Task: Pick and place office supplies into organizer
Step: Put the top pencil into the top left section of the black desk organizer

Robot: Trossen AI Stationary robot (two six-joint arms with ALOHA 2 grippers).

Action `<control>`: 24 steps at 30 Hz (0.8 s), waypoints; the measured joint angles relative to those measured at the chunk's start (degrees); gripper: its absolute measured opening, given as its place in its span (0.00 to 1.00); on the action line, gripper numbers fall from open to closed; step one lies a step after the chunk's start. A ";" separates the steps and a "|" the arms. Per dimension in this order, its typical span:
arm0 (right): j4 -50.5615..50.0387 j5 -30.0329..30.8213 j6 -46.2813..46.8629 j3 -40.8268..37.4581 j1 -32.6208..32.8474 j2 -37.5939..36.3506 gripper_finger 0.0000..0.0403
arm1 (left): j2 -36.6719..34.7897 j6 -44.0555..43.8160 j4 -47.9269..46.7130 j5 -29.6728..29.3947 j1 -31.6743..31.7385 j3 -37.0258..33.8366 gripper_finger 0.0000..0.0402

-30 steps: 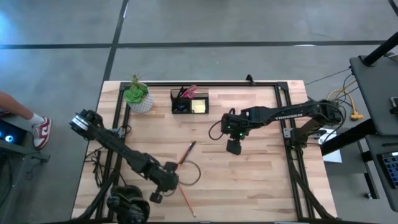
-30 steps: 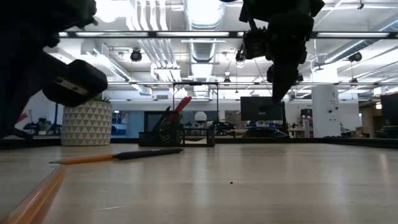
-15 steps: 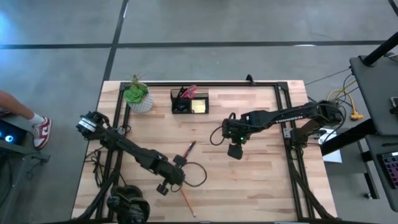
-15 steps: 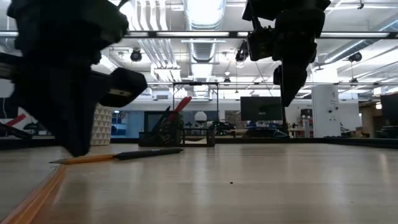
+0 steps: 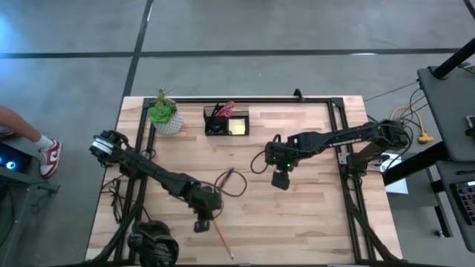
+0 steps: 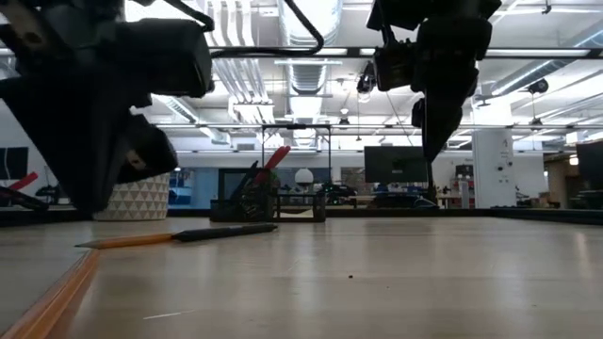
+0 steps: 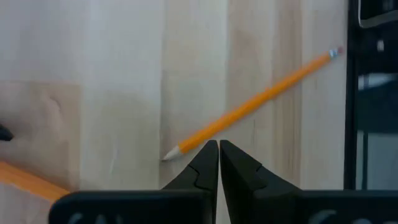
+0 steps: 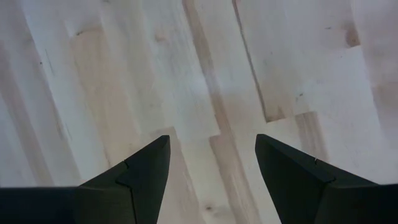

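While the left tool (image 7: pixel 218 163) is pressed together over pale wooden planks (image 8: pixel 205 74), the right tool (image 8: pixel 211 165) hangs spread.

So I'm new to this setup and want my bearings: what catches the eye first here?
The left hand, shut, hovers at the sharpened tip of an orange pencil near the table's near edge. The right hand, open and empty, hangs over bare wood mid-table. At the far edge, the black organizer, red-handled scissors sticking out of it, stands beside a potted plant.
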 joint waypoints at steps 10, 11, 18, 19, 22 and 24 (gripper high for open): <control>0.58 0.42 -0.58 0.00 -0.01 0.00 0.57 | 1.26 -6.95 0.09 -0.40 1.43 -0.98 0.00; 0.69 0.44 -0.61 0.00 -0.01 0.00 0.57 | 1.26 -6.95 0.12 -0.40 1.43 -1.03 0.00; 1.17 0.44 -0.78 0.00 -0.04 0.00 0.57 | 1.26 -6.84 0.42 -0.70 1.43 -1.84 0.00; 1.23 0.44 -0.75 0.00 -0.07 0.00 0.57 | 1.26 -6.84 0.36 -0.81 1.45 -2.05 0.00; 1.25 0.45 -0.73 -0.02 -0.05 0.00 0.57 | 1.26 -6.84 0.82 -1.71 1.62 -2.64 0.00; 1.25 0.44 -0.64 -0.02 -0.05 0.00 0.57 | 1.26 -6.82 1.06 -1.85 1.68 -2.67 0.00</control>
